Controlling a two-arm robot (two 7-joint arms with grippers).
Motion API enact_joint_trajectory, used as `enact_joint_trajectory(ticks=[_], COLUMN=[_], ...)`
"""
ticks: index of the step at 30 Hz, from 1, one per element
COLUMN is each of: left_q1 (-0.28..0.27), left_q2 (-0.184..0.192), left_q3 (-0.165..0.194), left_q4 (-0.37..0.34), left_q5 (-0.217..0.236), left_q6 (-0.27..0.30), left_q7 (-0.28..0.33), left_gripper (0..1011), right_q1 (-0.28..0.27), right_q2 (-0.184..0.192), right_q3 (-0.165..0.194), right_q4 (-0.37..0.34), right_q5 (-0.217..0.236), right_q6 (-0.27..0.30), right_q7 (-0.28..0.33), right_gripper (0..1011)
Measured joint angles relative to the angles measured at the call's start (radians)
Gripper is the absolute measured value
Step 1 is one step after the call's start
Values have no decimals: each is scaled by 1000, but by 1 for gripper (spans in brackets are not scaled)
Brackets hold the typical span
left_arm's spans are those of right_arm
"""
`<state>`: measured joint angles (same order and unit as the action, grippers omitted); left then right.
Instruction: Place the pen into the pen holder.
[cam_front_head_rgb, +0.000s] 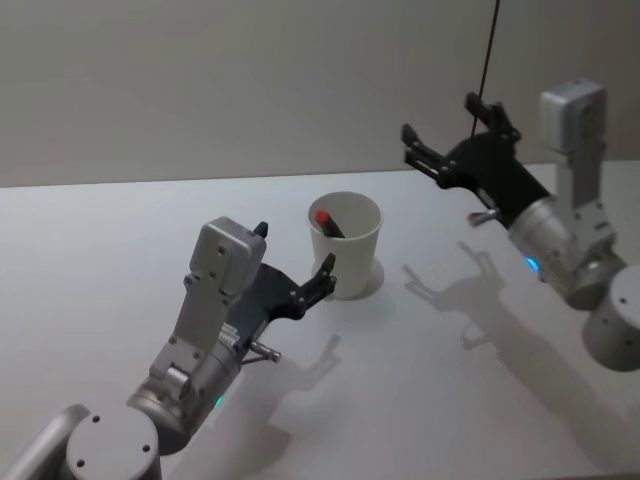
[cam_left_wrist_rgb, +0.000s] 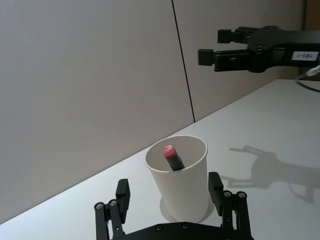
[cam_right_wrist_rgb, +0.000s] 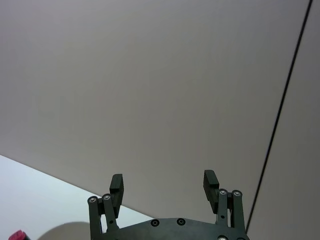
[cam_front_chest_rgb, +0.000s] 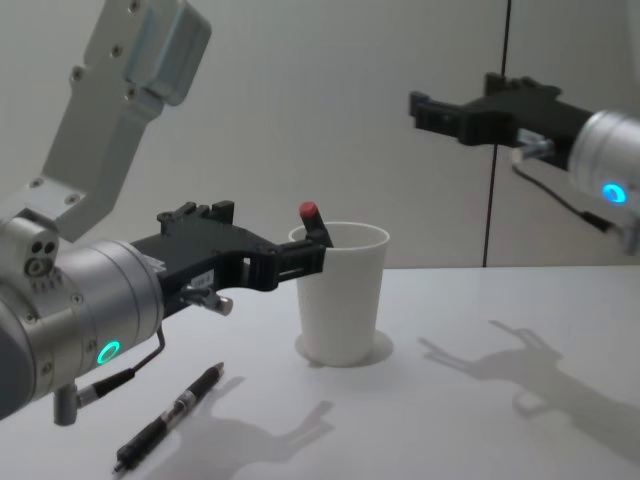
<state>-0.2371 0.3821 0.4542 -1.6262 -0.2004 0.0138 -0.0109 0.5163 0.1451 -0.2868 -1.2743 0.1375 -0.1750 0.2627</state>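
Note:
The pen holder (cam_front_head_rgb: 346, 245), a white paper cup, stands mid-table. A dark pen with a red cap (cam_front_head_rgb: 327, 221) leans inside it, its cap (cam_front_chest_rgb: 309, 211) poking above the rim. A second black pen (cam_front_chest_rgb: 170, 415) lies flat on the table in the chest view, below my left arm. My left gripper (cam_front_head_rgb: 295, 252) is open, its fingers (cam_left_wrist_rgb: 122, 193) standing on either side of the pen holder (cam_left_wrist_rgb: 181, 182) at its near side, apart from the wall. My right gripper (cam_front_head_rgb: 425, 152) hangs high to the right of the cup, open and empty (cam_right_wrist_rgb: 163, 181).
The white table (cam_front_head_rgb: 110, 260) runs back to a plain wall. A thin dark seam runs down the wall behind the right arm. The right gripper's shadow (cam_front_chest_rgb: 520, 370) falls on the table right of the cup.

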Motion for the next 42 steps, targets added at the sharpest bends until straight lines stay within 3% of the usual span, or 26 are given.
enact_joint_trajectory(ticks=[16, 42], left_q1=[0, 0], left_q2=[0, 0], left_q3=[0, 0], left_q4=[0, 0], left_q5=[0, 0], left_q6=[0, 0], left_q7=[0, 0], left_gripper=[1000, 1000], right_q1=[-163, -328], right_q2=[104, 192], right_q3=[44, 79], right_q4=[-224, -365], right_q5=[43, 108], right_q6=[105, 164], right_q7=[-40, -84], right_gripper=[1002, 1001])
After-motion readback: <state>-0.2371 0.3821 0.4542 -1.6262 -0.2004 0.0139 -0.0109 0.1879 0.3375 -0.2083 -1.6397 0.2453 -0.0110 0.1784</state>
